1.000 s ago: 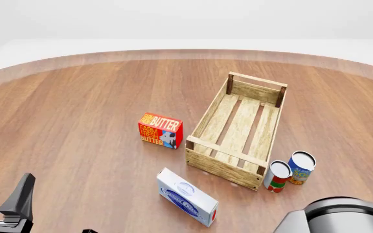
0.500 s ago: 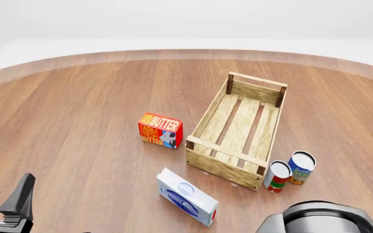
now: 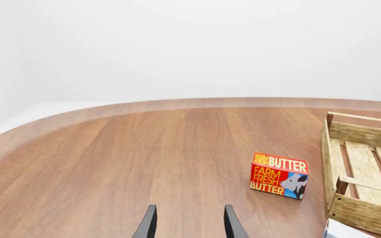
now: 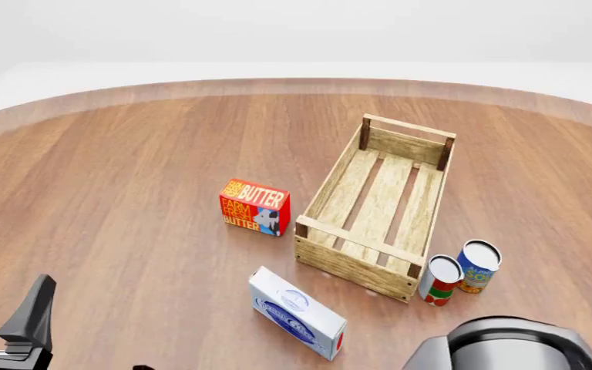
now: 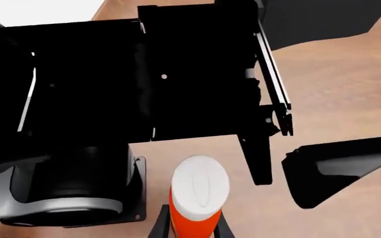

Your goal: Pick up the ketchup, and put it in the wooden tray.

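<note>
Since 0.5 s ago the right arm housing (image 4: 507, 345) has barely shifted, still at 5 o'clock of the front view. R gripper (image 5: 192, 229) jaws hug the ketchup (image 5: 197, 198), white cap up. L gripper (image 3: 189, 224) parted, holding nothing. Wooden tray (image 4: 329, 266) at 2 o'clock, w/ no ketchup in it.

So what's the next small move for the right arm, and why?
Probably close the right gripper on the ketchup: in the right wrist view its fingers flank the red-orange bottle just below the white cap, though whether they already grip it is unclear. Once the hold is firm, lift it and carry it toward the wooden tray, which stands empty.
</note>
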`<state>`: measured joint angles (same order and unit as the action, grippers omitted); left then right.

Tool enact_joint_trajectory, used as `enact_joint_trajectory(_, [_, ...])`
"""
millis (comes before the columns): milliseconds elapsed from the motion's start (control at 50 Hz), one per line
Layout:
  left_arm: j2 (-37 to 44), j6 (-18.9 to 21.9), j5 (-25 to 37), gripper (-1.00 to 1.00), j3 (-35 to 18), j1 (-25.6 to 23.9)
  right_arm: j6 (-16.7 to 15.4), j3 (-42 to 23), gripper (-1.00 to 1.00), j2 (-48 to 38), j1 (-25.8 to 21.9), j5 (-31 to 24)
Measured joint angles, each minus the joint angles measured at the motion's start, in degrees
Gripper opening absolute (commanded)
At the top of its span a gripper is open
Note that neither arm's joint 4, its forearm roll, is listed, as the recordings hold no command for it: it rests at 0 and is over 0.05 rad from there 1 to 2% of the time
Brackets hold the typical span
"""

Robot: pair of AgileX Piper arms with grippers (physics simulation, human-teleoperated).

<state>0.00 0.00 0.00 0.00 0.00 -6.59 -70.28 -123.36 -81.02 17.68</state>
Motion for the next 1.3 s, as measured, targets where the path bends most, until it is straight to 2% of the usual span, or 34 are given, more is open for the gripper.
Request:
enact_joint_trajectory(280, [0.0,0.0,0.0,1.0,0.0,0.0,-0.63,2.65,-1.0,2.53,1.51,0.42])
enact_joint_trajectory(840, [0.0,0.0,0.0,1.0,0.0,0.0,0.72,7.96,-1.0,6.53,6.39,1.37])
enact_joint_trajectory(1300, [0.0,0.0,0.0,1.0,0.0,0.0,-0.36,9.5,-1.0,13.32,10.58,-4.7])
